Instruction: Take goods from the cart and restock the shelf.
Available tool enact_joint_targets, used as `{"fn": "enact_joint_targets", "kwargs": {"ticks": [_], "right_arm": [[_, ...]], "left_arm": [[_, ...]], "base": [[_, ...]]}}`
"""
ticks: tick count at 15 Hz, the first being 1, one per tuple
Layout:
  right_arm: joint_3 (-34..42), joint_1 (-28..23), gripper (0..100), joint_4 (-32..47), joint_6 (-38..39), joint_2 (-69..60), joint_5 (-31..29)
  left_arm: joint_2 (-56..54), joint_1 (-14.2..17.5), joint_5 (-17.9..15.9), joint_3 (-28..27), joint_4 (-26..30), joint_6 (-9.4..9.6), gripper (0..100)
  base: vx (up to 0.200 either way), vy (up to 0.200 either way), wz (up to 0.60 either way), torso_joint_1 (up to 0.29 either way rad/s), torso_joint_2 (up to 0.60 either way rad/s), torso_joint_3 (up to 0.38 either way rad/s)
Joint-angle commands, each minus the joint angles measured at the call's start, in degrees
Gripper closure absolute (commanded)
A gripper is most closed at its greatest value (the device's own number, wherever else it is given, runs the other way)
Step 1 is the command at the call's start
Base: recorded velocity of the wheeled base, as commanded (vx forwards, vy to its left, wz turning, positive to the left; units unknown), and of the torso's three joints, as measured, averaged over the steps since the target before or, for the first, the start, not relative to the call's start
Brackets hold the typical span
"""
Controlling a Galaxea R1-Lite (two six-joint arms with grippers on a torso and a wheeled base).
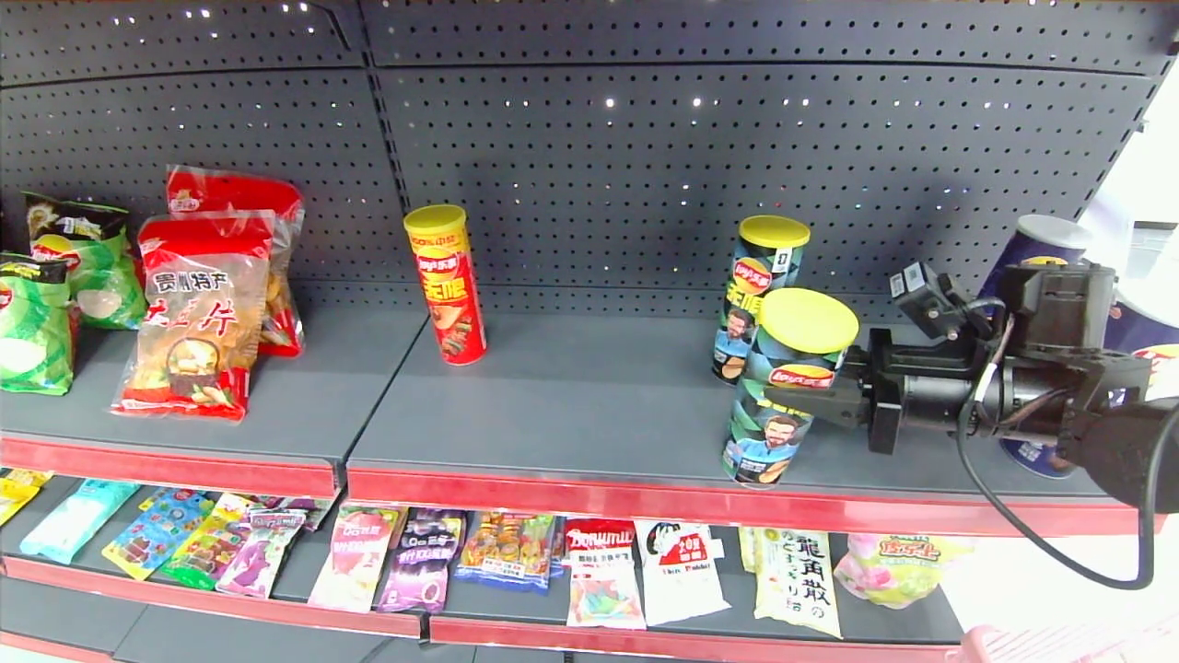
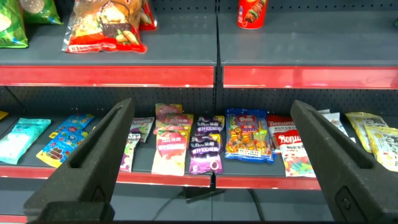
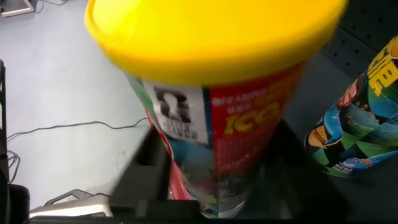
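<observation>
The left jaws (image 2: 211, 112) stand wide apart with nothing between them, held back from the shelving and facing the lower row of flat snack packets (image 2: 205, 146), so this arm is well away from the work. The right jaws (image 1: 815, 398) come in from the right side and are opening around the middle of a chip can (image 1: 769, 437) with a yellow lid (image 1: 808, 319). The can sits at the very front of the upper shelf (image 1: 589, 405), its base just inside the red lip; whether the base touches the shelf cannot be told. Its long axis is upright. Just behind it, close but apart, a second matching can (image 1: 757, 295) stands straight. So the move ahead likely turns on letting go of the can and backing the jaws away without knocking it. Farther left, well apart, a red can (image 1: 447, 285) stands alone near the back panel (image 1: 645, 166).
</observation>
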Motion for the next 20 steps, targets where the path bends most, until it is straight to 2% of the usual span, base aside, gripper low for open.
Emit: {"fn": "enact_joint_targets", "kwargs": {"ticks": [1,7,11,20], "right_arm": [[0.1,0.0,0,-0.1,-0.1,0.1,-0.1],[0.5,-0.1,0,-0.1,0.0,-0.2,-0.4],[1.7,-1.9,0,0.0,0.2,-1.4,-0.7],[11.9,-7.3,0,0.0,0.3,-8.3,-1.5]], "left_arm": [[0.1,0.0,0.0,0.0,0.0,0.00,0],[0.1,0.0,0.0,0.0,0.0,0.00,0],[0.1,0.0,0.0,0.0,0.0,0.00,0],[0.1,0.0,0.0,0.0,0.0,0.00,0]], "base": [[0.000,0.000,0.00,0.000,0.00,0.000],[0.000,0.000,0.00,0.000,0.00,0.000],[0.000,0.000,0.00,0.000,0.00,0.000],[0.000,0.000,0.00,0.000,0.00,0.000]]}}
